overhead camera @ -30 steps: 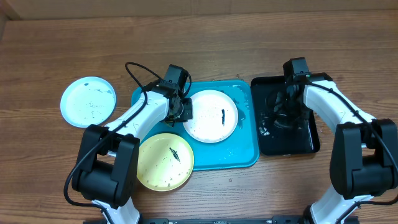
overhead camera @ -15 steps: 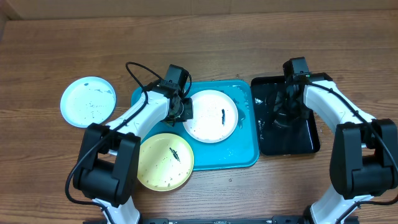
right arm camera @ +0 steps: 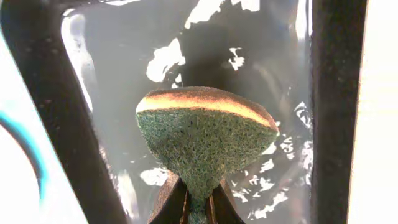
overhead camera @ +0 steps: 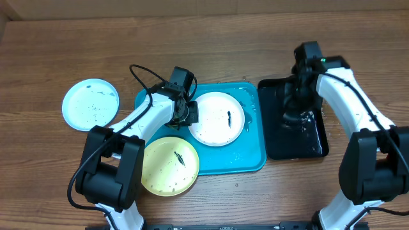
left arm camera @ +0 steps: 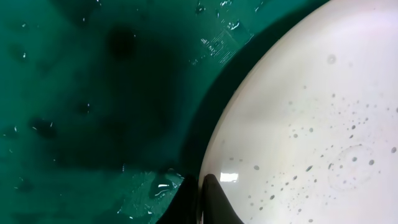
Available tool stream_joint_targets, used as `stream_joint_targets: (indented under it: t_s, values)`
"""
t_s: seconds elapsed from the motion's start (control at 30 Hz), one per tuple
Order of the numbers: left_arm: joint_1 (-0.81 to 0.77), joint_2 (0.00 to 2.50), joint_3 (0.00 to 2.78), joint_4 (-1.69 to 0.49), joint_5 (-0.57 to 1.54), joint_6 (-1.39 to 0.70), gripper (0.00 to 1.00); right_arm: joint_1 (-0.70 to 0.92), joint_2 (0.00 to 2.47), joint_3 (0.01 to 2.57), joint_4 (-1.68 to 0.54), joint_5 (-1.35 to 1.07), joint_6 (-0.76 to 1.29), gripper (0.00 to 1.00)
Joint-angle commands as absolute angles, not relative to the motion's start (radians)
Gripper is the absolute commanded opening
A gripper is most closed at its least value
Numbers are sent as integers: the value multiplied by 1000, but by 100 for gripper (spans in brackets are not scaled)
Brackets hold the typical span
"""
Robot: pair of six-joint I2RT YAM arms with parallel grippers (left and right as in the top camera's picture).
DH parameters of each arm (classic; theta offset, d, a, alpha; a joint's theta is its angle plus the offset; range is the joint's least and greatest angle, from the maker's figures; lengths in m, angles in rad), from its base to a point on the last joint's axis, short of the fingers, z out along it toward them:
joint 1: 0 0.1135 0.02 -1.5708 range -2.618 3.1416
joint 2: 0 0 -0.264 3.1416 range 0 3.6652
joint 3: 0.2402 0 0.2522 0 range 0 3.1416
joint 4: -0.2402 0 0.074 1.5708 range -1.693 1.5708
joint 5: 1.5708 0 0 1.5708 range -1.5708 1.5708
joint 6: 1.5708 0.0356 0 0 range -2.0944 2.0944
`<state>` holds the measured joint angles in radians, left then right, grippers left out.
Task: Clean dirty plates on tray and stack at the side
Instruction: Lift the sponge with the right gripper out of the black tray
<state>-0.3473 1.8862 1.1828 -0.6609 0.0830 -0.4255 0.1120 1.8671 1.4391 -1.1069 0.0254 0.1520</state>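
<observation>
The white plate point(overhead camera: 218, 119) lies on the teal tray point(overhead camera: 252, 156), with dark specks and a smear; it also shows in the left wrist view point(left arm camera: 311, 130). My left gripper point(overhead camera: 190, 113) is shut on its left rim point(left arm camera: 200, 199). The yellow-green plate point(overhead camera: 169, 165) overlaps the tray's front left corner. The pale blue-green plate point(overhead camera: 91, 104) lies on the table at the left. My right gripper point(overhead camera: 300, 105) is shut on a green and yellow sponge point(right arm camera: 202, 137) over the wet black tray point(overhead camera: 276, 137).
The black tray point(right arm camera: 87, 174) holds water and sits just right of the teal tray. Water drops lie on the teal tray floor point(left arm camera: 93, 93). Bare wooden table point(overhead camera: 204, 51) lies behind and to the sides.
My right arm has risen and shifted a little toward the far side over the black tray with the sponge. The left arm and plates have not moved.
</observation>
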Motion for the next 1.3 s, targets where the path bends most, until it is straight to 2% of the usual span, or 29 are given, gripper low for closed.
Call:
stream_joint_targets:
  t_s: [0.0,0.63,0.7,0.77,0.8,0.83,0.9,0.93,1.27]
  values:
    - [-354,1909,1187,-673,110,-453,4,112,1844,1442,-1133,16,134,4]
    - [-354,1909,1187,-649,123,-449,4,128,1844,1412,-1136,-46,233,4]
    - [-354,1909,1187,-643,123,-449,8,132,1844,1412,-1137,-46,233,4]
    - [-354,1909,1187,-635,123,-449,21,132,1844,1412,-1138,-47,233,4]
    - [-354,1909,1187,-632,123,-449,23,132,1844,1412,-1141,-47,233,4]
    - [-354,1909,1187,-628,123,-448,23,132,1844,1412,-1145,-47,233,4]
    - [-354,1909,1187,-619,123,-448,7,132,1844,1412,-1159,-47,233,4]
    - [-354,1909,1187,-619,123,-449,4,134,1844,1412,-1168,-47,234,4]
    - [-352,1909,1193,-680,123,-450,4,220,1844,1412,-1227,58,233,4]
